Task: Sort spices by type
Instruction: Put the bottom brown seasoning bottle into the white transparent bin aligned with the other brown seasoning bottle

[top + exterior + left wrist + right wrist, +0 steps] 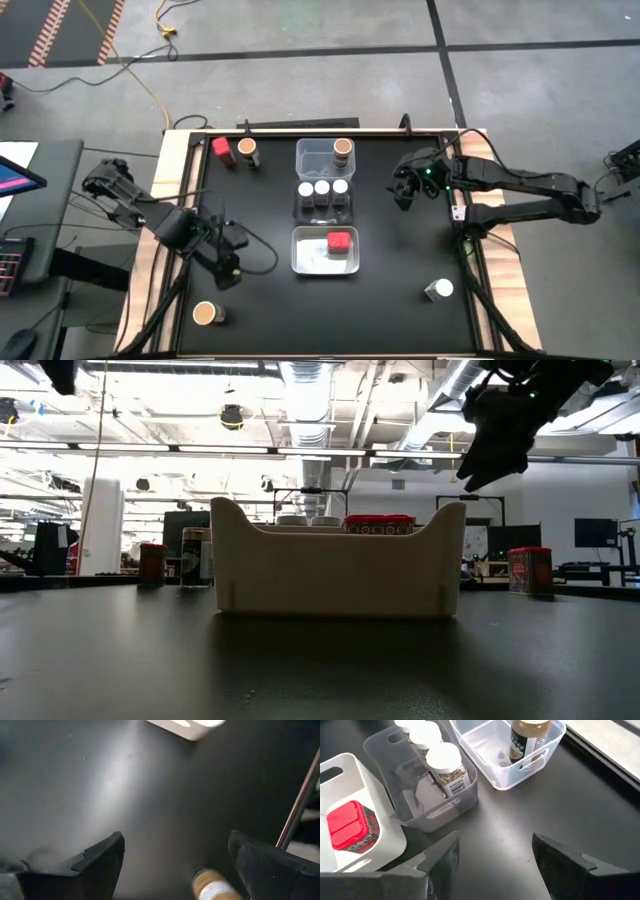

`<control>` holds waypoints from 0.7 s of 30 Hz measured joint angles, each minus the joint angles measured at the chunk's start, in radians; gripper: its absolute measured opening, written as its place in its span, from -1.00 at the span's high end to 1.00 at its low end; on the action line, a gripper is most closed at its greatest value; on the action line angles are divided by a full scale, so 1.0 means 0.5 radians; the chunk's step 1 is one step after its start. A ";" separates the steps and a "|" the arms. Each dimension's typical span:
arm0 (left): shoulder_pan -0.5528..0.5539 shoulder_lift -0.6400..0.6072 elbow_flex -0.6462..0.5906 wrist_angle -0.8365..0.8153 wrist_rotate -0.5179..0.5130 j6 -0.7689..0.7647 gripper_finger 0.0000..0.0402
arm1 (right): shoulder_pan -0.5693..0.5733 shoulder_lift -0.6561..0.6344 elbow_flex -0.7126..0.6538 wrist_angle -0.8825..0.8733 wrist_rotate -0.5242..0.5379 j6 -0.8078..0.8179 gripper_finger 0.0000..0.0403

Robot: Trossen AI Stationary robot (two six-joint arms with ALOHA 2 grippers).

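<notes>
Three bins stand in a row at mid-table. The far clear bin (312, 160) holds a tan-topped jar (342, 150). The middle bin (323, 212) holds three white-topped jars (322, 188). The near white bin (312, 255) holds a red-topped jar (340, 242). Loose on the table stand a red-topped jar (221, 148), a tan-topped jar (247, 150), another tan-topped jar (208, 313) and a white-topped jar (438, 290). My left gripper (230, 273) hovers open left of the white bin, with the near tan-topped jar (210, 887) ahead of it. My right gripper (403, 192) hangs open right of the bins.
A raised rail (300, 133) runs round the black table top. Bare table lies right of the bins and along the near edge. In the right wrist view the three bins (427, 795) stand close together ahead of my open right gripper (495, 847). Cables trail behind the left arm (260, 250).
</notes>
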 joint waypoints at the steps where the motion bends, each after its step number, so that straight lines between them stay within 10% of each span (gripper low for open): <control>1: -0.026 0.000 0.000 -0.001 0.000 0.051 -0.69 | 0.001 0.000 0.000 -0.003 0.000 0.026 -0.37; 21: -0.667 0.162 -0.097 0.119 -0.063 0.557 -0.69 | 0.001 0.000 0.000 -0.018 0.000 0.452 -0.37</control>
